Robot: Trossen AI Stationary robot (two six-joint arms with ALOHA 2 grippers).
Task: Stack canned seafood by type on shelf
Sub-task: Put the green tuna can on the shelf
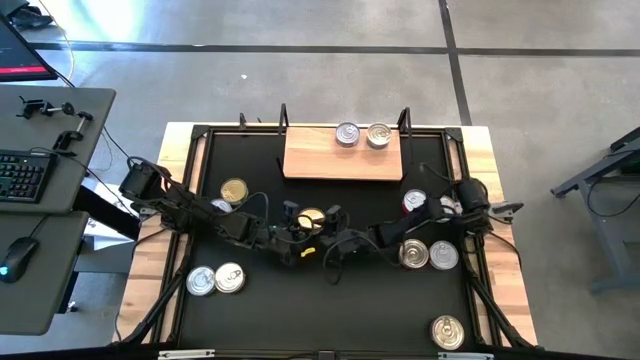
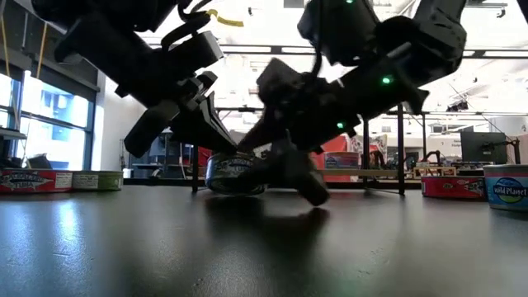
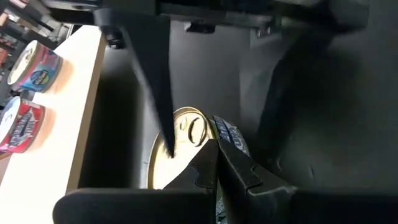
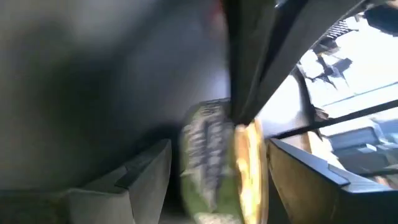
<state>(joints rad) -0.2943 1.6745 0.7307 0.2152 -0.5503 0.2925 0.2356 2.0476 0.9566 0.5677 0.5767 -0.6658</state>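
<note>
— Starting at the left gripper point(image 1: 300, 222): where is it, and what has it got?

— It sits low over the middle of the black tabletop point(image 1: 330, 300), its fingers point(image 3: 158, 93) closed together at the edge of a gold-lidded tin point(image 1: 312, 219) that lies flat on the table. In the left wrist view its fingers meet at the tin's rim, so the jaws are shut and not pressing the tin (the low view shows the same tin point(image 2: 235, 174) resting on the surface under both arms).

— And the right gripper point(image 1: 335, 240)?

— Reaching in from the right side to that same tin. Its wrist view shows the tin's side and gold lid point(image 4: 239, 165) close between its fingers, but I cannot tell how wide they stand or whether they touch it.

— Where are the other tins?

— Two silver-topped ones point(image 1: 362, 134) sit side by side at the far right end of the shelf point(image 1: 320, 160), which lies at the far edge of the table. Another gold one point(image 1: 234, 190) lies left of the left arm, near the shelf's left end. A pair of silver tins point(image 1: 215, 280) rests at the near left, touching each other. On the right, a red-sided tin point(image 1: 414, 201) lies by the right arm, two more point(image 1: 429, 255) sit just beside each other nearer the front, and a single gold one point(image 1: 447, 331) is at the near right corner
</note>
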